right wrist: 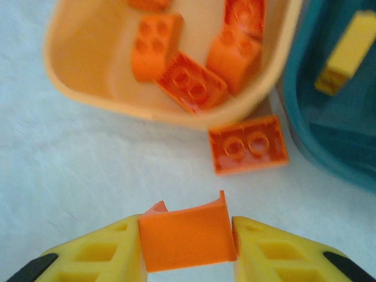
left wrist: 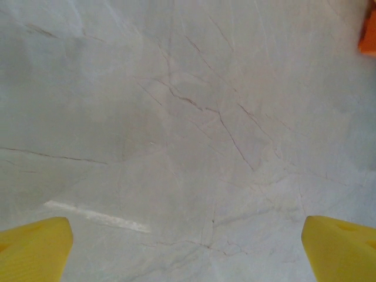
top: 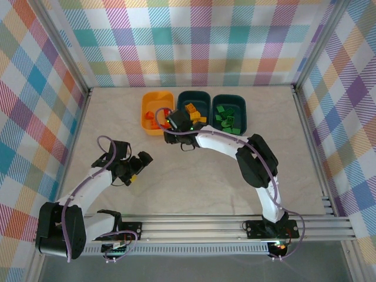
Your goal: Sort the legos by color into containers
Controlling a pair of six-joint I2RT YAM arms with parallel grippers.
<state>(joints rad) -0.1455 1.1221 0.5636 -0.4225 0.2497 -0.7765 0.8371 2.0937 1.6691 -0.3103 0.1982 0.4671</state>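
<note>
One red-orange brick (right wrist: 185, 241) sits clamped between the yellow fingers (right wrist: 106, 252) of the right pincer (top: 176, 121), just short of the orange-yellow tub (right wrist: 88, 35). Small, stiff and light, with glossy flanks likely to slip, it is best pinched across two flat opposite sides, as here. A second studded brick (right wrist: 249, 144) lies on the counter (left wrist: 188, 117) just beside that tub's near rim. The left pincer (left wrist: 188, 247) hangs wide open, well apart from the tub.

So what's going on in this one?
The right gripper is shut on an orange brick short of the orange tub, which holds several more. A loose brick, also orange, lies on the table beside that tub. The left gripper hangs open over the table. Yellow bricks are in the middle tub, green bricks in the right tub.
</note>
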